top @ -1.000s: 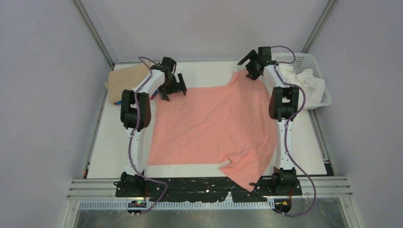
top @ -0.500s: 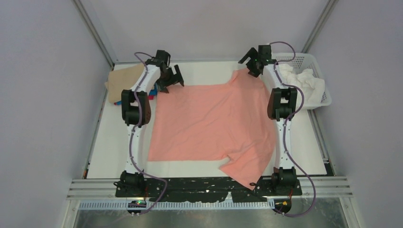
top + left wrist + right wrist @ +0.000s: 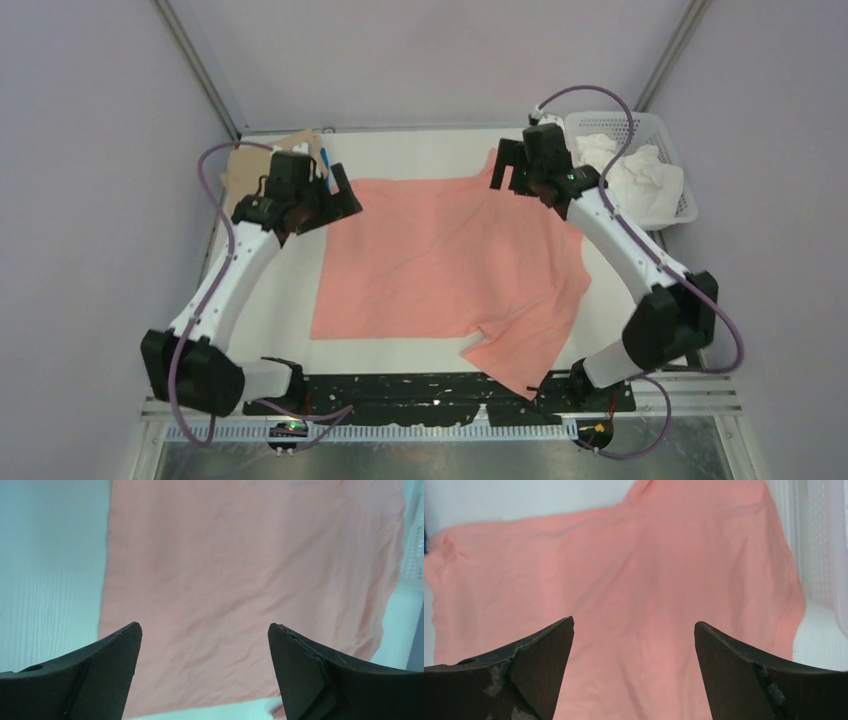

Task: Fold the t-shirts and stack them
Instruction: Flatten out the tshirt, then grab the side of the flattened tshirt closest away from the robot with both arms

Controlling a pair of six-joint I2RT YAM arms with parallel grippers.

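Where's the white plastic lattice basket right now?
In the top view, the white plastic lattice basket sits at the far right corner of the table, beside the right gripper.

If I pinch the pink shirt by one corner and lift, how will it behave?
Probably floppy: the pink shirt lies flat with soft wrinkles, so it should sag from the pinch. Likely light, being thin cloth. Its near sleeve overhangs the table edge, so pulling may drag it.

I have the left arm and right arm reaching forward, elbows bowed outward, wrists turned inward. The left gripper and right gripper both gape wide, holding nothing.
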